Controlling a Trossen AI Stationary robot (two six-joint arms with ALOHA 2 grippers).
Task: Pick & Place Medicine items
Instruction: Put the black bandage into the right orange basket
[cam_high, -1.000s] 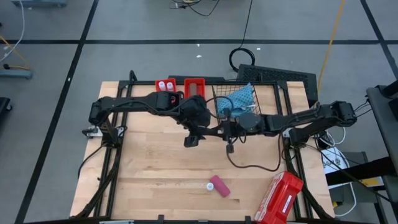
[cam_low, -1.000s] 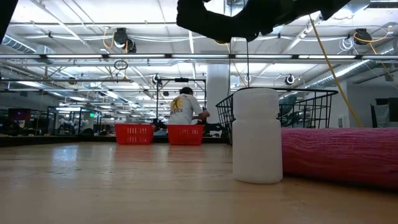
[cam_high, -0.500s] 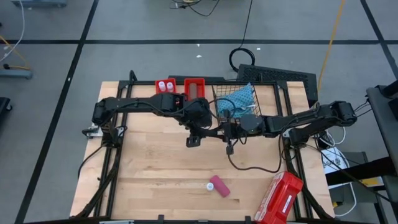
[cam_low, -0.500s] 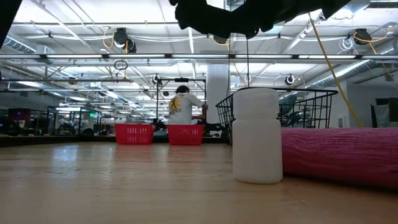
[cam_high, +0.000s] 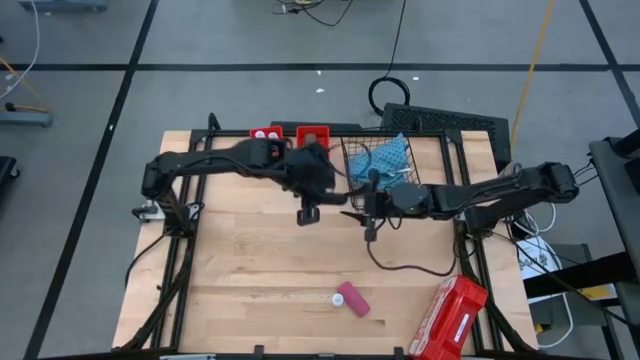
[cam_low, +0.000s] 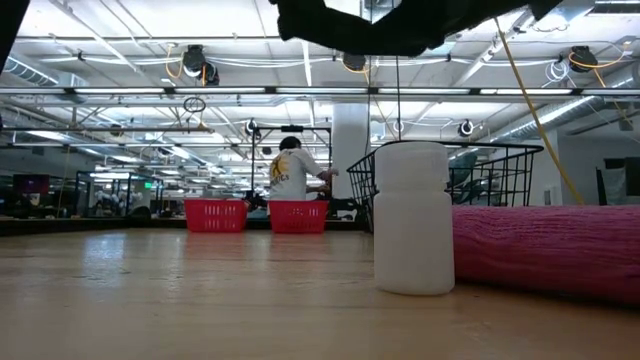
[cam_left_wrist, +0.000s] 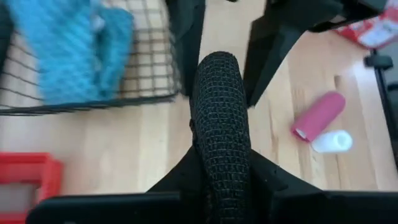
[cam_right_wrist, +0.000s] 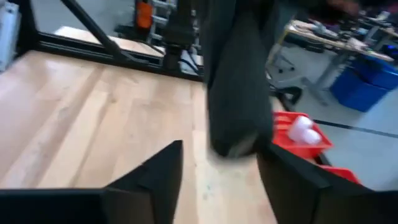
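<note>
Left claw (cam_high: 308, 212): over desk (cam_high: 240, 270) centre, holding black oblong box (cam_left_wrist: 219, 124) between its fingers
Right claw (cam_high: 368, 232): just beside left claw, near wire basket (cam_high: 352, 165); fingers spread wide, holding nothing
Pink tube (cam_high: 353, 299): lying near desk's front edge, white bottle beside it
Vials (cam_high: 264, 133): in red bin (cam_high: 262, 135) at back edge
Blue cloth (cam_high: 388, 155): in basket

A red case (cam_high: 447, 318) (white marks) lies at the table (cam_high: 240, 270) corner.
</note>
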